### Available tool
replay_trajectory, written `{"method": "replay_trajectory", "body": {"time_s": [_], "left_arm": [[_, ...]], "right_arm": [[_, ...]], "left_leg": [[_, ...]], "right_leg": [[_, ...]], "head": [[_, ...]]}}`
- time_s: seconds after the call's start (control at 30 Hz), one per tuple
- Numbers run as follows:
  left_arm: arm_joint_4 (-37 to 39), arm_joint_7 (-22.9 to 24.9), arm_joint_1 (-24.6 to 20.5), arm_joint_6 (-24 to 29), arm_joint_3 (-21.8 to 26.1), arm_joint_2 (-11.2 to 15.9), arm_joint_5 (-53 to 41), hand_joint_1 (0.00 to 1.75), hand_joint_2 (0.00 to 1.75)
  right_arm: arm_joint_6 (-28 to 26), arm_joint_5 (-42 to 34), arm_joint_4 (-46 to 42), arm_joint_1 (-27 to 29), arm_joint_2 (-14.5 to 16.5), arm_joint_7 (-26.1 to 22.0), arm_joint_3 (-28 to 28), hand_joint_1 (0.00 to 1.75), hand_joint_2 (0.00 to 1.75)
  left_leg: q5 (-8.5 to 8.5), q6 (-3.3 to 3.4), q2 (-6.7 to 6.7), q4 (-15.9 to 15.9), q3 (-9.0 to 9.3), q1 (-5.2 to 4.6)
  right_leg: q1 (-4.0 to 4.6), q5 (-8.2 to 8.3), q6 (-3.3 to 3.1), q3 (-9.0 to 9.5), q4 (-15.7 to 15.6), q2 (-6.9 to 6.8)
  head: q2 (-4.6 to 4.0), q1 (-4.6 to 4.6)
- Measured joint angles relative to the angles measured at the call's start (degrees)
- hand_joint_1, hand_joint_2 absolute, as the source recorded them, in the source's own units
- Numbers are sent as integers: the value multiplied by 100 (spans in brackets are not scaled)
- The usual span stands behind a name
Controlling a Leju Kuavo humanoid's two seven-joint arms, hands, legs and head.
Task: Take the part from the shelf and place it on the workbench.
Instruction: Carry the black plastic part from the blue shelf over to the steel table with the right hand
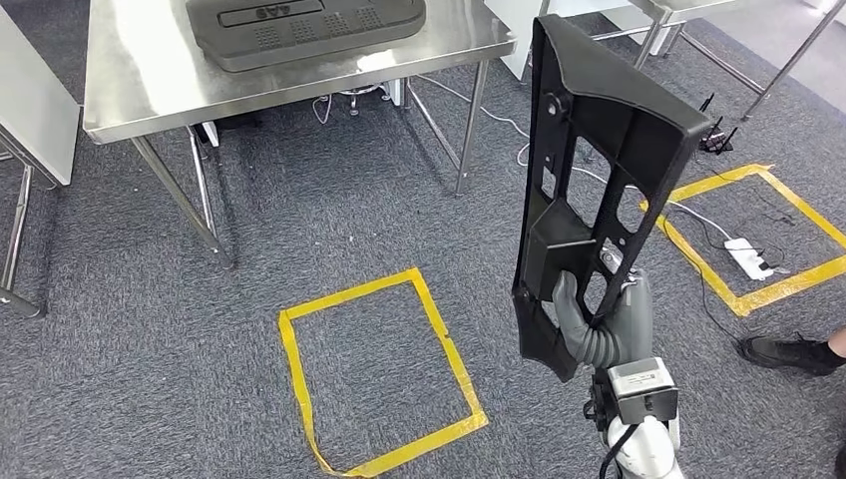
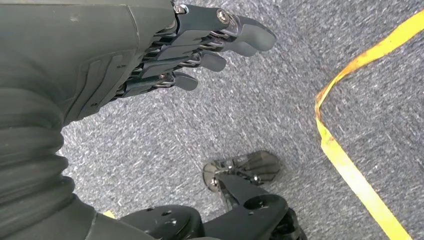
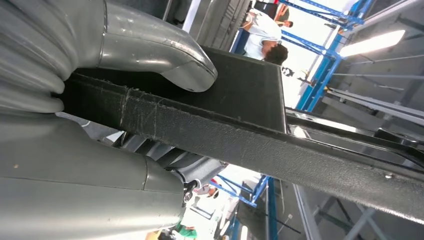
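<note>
A long black plastic part (image 1: 589, 170) with cut-outs stands upright in the air at the right of the head view. My right hand (image 1: 596, 317) grips it near its lower end. Close up in the right wrist view, the thumb (image 3: 165, 55) lies over the part's black edge (image 3: 240, 135). The steel workbench (image 1: 140, 70) stands at the upper left, and a flat dark grey part (image 1: 299, 28) lies on it. My left hand (image 2: 165, 50) hangs over the carpet with its fingers (image 2: 240, 30) slightly apart and nothing in them.
A yellow tape square (image 1: 374, 374) marks the grey carpet in front of me, and a second one (image 1: 758, 239) lies to the right around a white power strip (image 1: 748, 257). A person's black shoe (image 1: 793, 352) shows at the right edge. Another table's corner (image 1: 30, 110) stands at the left.
</note>
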Motion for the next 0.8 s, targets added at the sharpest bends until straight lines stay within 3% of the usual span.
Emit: {"method": "replay_trajectory", "body": {"time_s": [0.07,0.13,0.17,0.23,0.27,0.3,0.33,0.37,0.4,0.43,0.47,0.57,0.6,0.63,0.67,0.73,0.8], "left_arm": [[-1,-1,-1,0,1,1,0,0,175],[-2,0,-4,-3,8,2,0,0,175],[-2,0,-5,-4,16,1,-1,0,175],[-2,4,-6,-7,37,-4,-2,0,175],[-3,6,-6,-8,46,-5,-4,0,175],[-4,8,-2,-9,53,-5,-6,0,175],[-4,9,2,-10,60,-2,-15,0,175],[-4,10,6,-10,66,-1,-26,0,175],[-2,11,8,-9,70,0,-35,0,175],[-2,11,7,-7,74,1,-44,0,175],[-1,10,4,-5,77,1,-48,0,175],[-2,4,-4,-5,79,2,-60,0,175],[-2,3,-4,-6,79,2,-67,0,175],[-2,2,-3,-7,79,2,-79,0,175],[-2,3,-3,-9,79,2,-91,0,175],[-2,3,-4,-18,79,-1,-109,0,175],[-2,3,-6,-27,80,-1,-111,0,175]], "right_arm": [[-4,4,2,-9,0,10,-1,175,175],[-15,13,16,-19,-1,38,-6,175,175],[-21,18,28,-21,-1,53,-8,175,175],[-39,31,48,-22,-1,74,-9,175,175],[-50,33,48,-26,2,77,-10,175,175],[-61,34,51,-28,6,84,-10,175,175],[-71,33,56,-30,11,94,-11,175,175],[-81,31,62,-33,18,104,-9,175,175],[-85,30,68,-36,20,115,-8,175,175],[-91,29,72,-42,21,121,-9,175,175],[-95,28,72,-50,20,122,-9,175,175],[-98,19,81,-64,16,127,-11,175,175],[-98,15,88,-63,15,134,-11,175,175],[-98,12,96,-62,15,143,-11,175,175],[-98,10,101,-63,14,151,-11,175,175],[-98,9,104,-71,14,161,-11,175,175],[-97,9,105,-81,14,168,-10,175,175]], "left_leg": [[-6,79,-4,-23,24,4],[-41,166,-14,-35,62,-11],[-70,189,-22,-35,94,-28],[-171,151,-51,-43,197,-79],[-315,80,-49,175,136,-76],[-482,-12,-43,580,-65,-55],[-413,-100,-16,623,-122,1],[-368,-114,-3,643,-180,31],[-209,-82,0,425,-129,51],[-25,-16,1,20,52,53],[-57,73,-11,-25,77,32],[-94,161,-12,-35,104,14],[-112,175,-15,-35,118,5],[-132,181,-21,-34,142,-1],[-155,180,-30,-34,174,-3],[-211,148,-54,-29,239,-19],[-263,91,-71,-32,273,-47]], "right_leg": [[-5,-147,-12,-194,348,-3],[15,-318,-33,-645,1025,-6],[35,-269,-17,-815,1174,-5],[87,104,-43,-733,666,-6],[82,232,-125,-529,302,-13],[73,281,-222,-359,64,-16],[40,225,-252,-260,45,-12],[16,158,-216,-163,22,-7],[7,85,-135,-126,46,2],[1,-1,-55,-142,134,8],[7,-95,-21,-254,328,6],[25,-454,-67,-939,1470,2],[31,-480,-55,-1120,1712,2],[33,-406,-23,-1185,1723,2],[34,-251,20,-1132,1507,1],[45,128,72,-804,704,-5],[67,313,20,-567,197,-9]], "head": [[0,14],[0,35],[0,37],[0,38],[0,28],[0,18],[0,5],[0,-7],[0,-5],[0,5],[0,22],[0,58],[0,60],[0,61],[0,62],[0,74],[0,75]]}}
